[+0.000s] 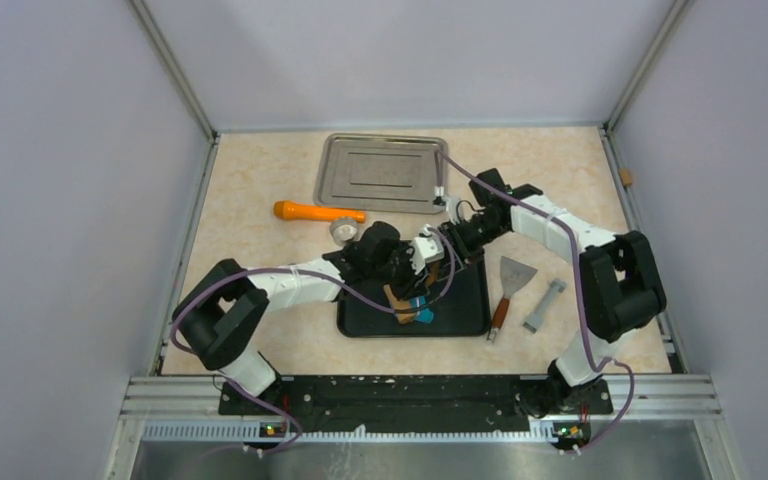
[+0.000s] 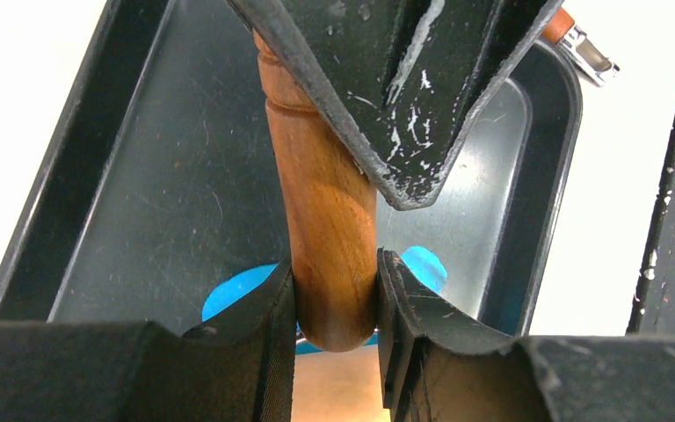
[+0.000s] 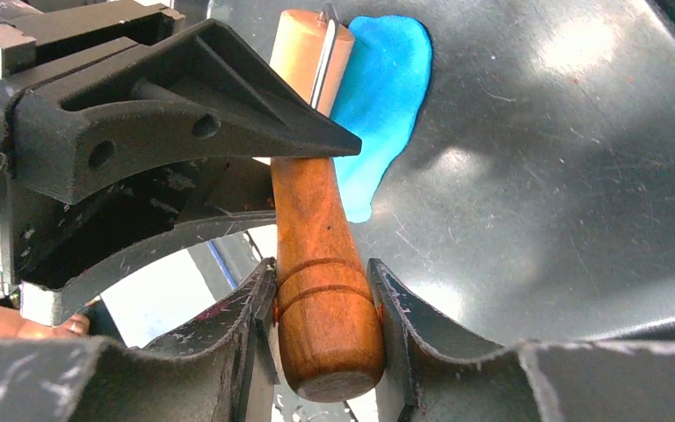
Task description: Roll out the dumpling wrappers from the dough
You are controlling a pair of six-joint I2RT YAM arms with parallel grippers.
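Observation:
A wooden-handled roller is held over the black tray by both grippers at once. My left gripper is shut on the handle close to the roller head. My right gripper is shut on the grooved butt end of the handle. In the top view the left gripper and right gripper meet above the tray. The dough is a flattened bright blue sheet lying on the tray floor under the pale roller head; its edges show beside my left fingers. The dumpling wrappers are out of view.
A steel tray lies at the back of the table. An orange cylinder and a small ring sit left of the grippers. A scraper and a grey tool lie right of the black tray.

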